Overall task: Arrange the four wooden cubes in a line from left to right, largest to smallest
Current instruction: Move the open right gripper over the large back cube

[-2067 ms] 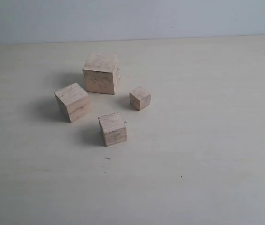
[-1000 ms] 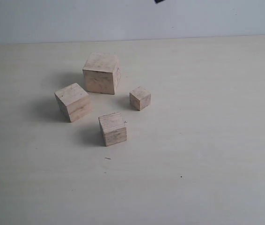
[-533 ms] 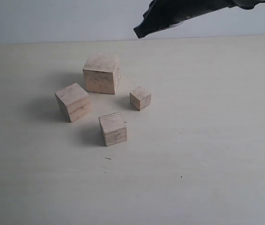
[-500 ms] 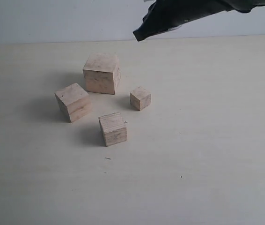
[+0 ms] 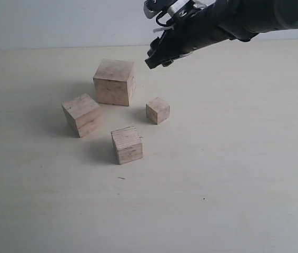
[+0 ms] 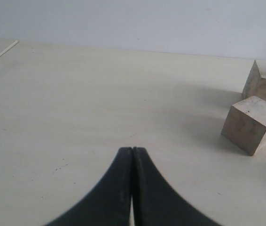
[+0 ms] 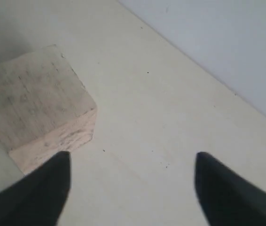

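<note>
The largest cube (image 5: 114, 82) stands at the back of the cluster on the table (image 5: 233, 168), just below and left of the right arm (image 5: 233, 21), whose jaws hang wide and empty, nearer it than the left jaws, pressed together off to one side.

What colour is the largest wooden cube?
Pale, unpainted light wood with faint grain; the largest wooden cube shows best in the right wrist view.

- No text, label, brand, number or sign can be read in any view.
- The four wooden cubes (image 5: 113, 83) show only bare wood grain on their faces.
</note>
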{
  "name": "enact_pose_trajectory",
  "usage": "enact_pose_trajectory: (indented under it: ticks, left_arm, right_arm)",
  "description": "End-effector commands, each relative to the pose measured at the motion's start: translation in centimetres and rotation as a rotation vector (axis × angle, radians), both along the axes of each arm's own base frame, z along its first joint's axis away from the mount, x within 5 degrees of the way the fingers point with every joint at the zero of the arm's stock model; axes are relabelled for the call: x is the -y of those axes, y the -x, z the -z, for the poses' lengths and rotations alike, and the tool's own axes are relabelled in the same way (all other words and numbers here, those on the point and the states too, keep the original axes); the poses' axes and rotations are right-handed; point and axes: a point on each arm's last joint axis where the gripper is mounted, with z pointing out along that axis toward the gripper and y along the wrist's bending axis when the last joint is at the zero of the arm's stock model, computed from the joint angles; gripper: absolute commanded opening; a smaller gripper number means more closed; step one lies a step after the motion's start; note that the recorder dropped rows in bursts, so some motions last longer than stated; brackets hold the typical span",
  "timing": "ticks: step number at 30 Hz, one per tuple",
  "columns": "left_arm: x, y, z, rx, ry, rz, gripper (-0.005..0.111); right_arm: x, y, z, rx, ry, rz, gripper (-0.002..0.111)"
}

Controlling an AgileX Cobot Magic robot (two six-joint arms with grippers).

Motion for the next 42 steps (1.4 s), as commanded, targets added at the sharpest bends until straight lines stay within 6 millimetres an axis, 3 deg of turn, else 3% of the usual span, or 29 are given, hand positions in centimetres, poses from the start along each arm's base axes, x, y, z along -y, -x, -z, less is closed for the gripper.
enact_pose_trajectory:
  ticks: [1, 6, 14, 23, 28, 37, 42]
  left_arm:
    - [0.0, 0.0, 0.0, 0.013, 0.002, 0.004, 0.0]
    - [0.0, 0.0, 0.0, 0.013, 0.002, 0.004, 0.0]
    - [0.0, 0.0, 0.0, 0.013, 0.002, 0.004, 0.0]
    - [0.0, 0.0, 0.0, 0.013, 0.002, 0.004, 0.0]
    - [0.0, 0.0, 0.0, 0.013, 0.002, 0.004, 0.0]
    - [0.0, 0.0, 0.0, 0.013, 0.002, 0.004, 0.0]
    - [0.0, 0.0, 0.0, 0.013, 0.002, 0.004, 0.0]
  right_arm:
    - [-0.6, 0.0, -0.3, -0.044, -0.106, 0.074, 0.104]
    - [-1.1, 0.3, -0.5, -0.183, -0.281, 0.177, 0.105]
    - [-1.9, 0.9, -0.8, -0.263, -0.327, 0.142, 0.104]
    - [-7.1, 3.6, -3.0, -0.258, -0.342, 0.007, 0.1]
    - [-9.4, 3.9, -3.4, -0.312, -0.344, 0.123, 0.085]
    - [-10.9, 3.5, -3.9, -0.412, -0.074, 0.39, 0.085]
    - [-11.8, 2.4, -4.8, -0.453, -0.108, 0.48, 0.085]
